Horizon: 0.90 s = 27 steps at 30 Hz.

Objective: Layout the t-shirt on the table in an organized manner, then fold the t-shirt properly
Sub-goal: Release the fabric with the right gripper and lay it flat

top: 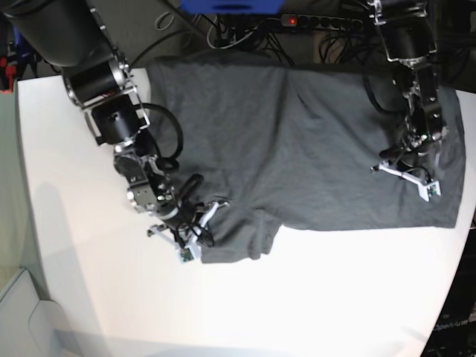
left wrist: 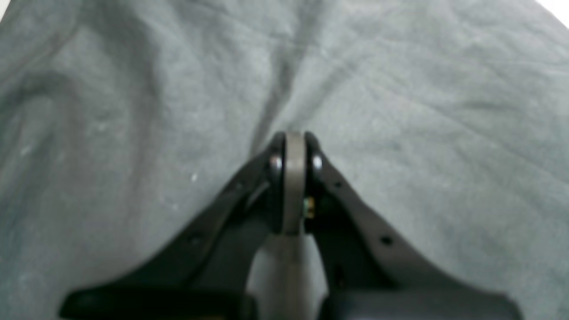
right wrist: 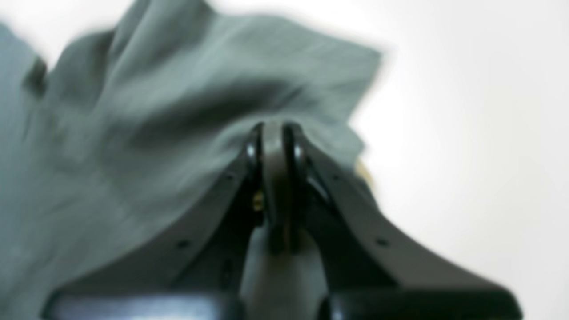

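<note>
The dark grey t-shirt (top: 297,141) lies spread across the far half of the white table (top: 297,305), wrinkled, with one sleeve (top: 242,238) pointing toward the front. My right gripper (top: 202,224) is at that sleeve. In the right wrist view it (right wrist: 274,126) is shut, with the t-shirt (right wrist: 133,133) bunched up to its tips. My left gripper (top: 390,168) hovers over the shirt's right part. In the left wrist view it (left wrist: 294,135) is shut, and creases in the t-shirt (left wrist: 400,111) run under its tips.
A power strip (top: 320,21) and tangled cables lie behind the table's far edge. The shirt's right edge reaches close to the table's right side. Bare white tabletop (right wrist: 466,133) lies in front of the shirt.
</note>
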### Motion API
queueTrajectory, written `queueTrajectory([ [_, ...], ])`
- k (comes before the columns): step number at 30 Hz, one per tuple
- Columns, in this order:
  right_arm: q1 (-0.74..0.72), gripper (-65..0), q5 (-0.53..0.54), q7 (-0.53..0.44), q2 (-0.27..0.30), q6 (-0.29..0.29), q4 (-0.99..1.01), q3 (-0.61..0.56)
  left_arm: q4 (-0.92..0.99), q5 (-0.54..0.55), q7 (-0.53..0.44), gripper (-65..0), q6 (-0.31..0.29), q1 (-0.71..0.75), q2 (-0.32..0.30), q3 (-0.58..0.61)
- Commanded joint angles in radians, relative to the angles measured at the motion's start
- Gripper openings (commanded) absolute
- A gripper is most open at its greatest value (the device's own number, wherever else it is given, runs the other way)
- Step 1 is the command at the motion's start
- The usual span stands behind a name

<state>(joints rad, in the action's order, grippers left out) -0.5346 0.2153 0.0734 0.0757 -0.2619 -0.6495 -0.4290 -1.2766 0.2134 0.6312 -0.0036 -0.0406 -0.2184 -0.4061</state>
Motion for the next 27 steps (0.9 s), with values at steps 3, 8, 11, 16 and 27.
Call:
queueTrajectory([
  [3, -0.060, -64.3, 0.003, -0.109, 0.003, 0.082, 0.089, 0.003, -0.019, 0.001, -0.018, -64.9, 0.000, -0.014, -0.013, -0.004],
  [8, -0.080, -64.3, 0.005, -0.300, 0.036, 0.385, 0.138, 0.003, -0.019, -0.001, -0.018, -64.9, 0.000, -0.014, -0.013, -0.004],
  [11, -0.065, -64.0, 0.005, -0.360, 0.052, 0.407, 0.095, 0.003, -0.018, -0.001, -0.018, -64.9, 0.000, -0.014, -0.014, -0.004],
  [16, -0.008, -64.2, 0.005, -0.337, 0.065, 0.405, -0.037, 0.002, -0.021, -0.001, -0.018, -64.9, 0.000, -0.015, -0.013, -0.004],
  [27, 0.229, -64.4, 0.011, 0.179, 0.083, 0.152, -0.651, 0.006, -0.034, 0.007, -0.017, -64.9, 0.000, -0.049, -0.011, 0.002],
])
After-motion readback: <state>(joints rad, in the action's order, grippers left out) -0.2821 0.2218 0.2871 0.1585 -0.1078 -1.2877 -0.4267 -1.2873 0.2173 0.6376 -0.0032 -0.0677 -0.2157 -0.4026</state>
